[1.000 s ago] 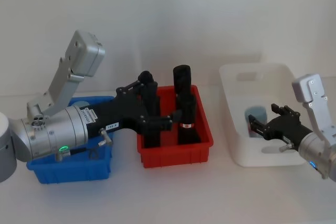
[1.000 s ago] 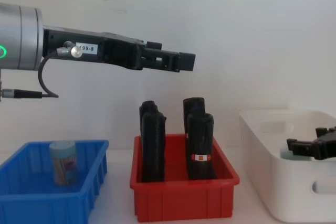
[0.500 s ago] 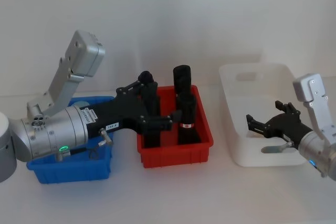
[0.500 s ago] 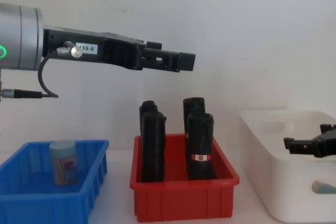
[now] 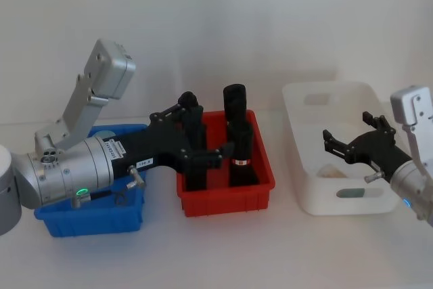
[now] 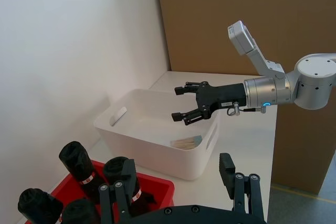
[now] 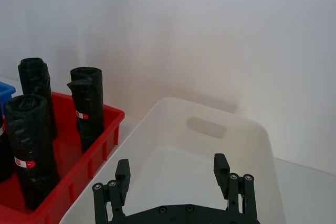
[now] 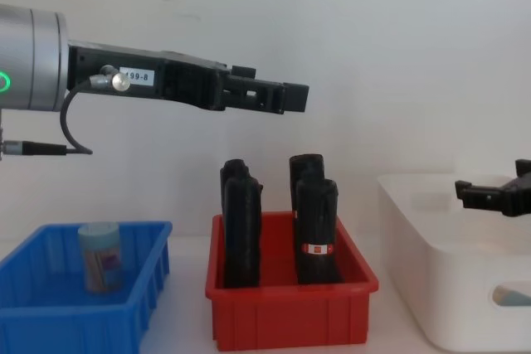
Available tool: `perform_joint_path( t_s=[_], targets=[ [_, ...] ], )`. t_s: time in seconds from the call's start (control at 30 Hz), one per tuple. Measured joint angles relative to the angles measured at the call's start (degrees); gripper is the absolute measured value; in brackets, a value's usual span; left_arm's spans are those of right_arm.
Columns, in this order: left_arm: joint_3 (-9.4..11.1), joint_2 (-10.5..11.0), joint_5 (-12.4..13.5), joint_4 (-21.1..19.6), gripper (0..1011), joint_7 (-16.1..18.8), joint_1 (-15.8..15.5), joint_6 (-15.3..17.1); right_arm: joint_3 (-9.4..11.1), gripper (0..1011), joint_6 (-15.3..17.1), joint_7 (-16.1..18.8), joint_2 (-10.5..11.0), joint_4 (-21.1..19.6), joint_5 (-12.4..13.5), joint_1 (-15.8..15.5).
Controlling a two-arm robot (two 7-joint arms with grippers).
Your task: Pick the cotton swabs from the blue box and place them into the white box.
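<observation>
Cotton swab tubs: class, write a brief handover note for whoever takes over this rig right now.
Left pincer: open, empty, held high above the red plastic bin of rolled black bags.
Right pincer: open, empty, over the large white plastic box.
Done: one clear blue-capped cotton swab tub lies inside the white box.
Left: a second swab tub stands in the low blue plastic box; move it across.
</observation>
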Motion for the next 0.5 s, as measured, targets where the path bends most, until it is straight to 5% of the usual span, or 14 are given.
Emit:
perform_joint_path(
  t_s=[0.5],
  targets=[
    [0.6, -0.3, 0.6, 0.1, 1004, 2.9, 0.8, -1.3, 0.2, 1001, -0.5, -1.1, 0.2, -3.3, 0.8, -2.5]
  ],
)
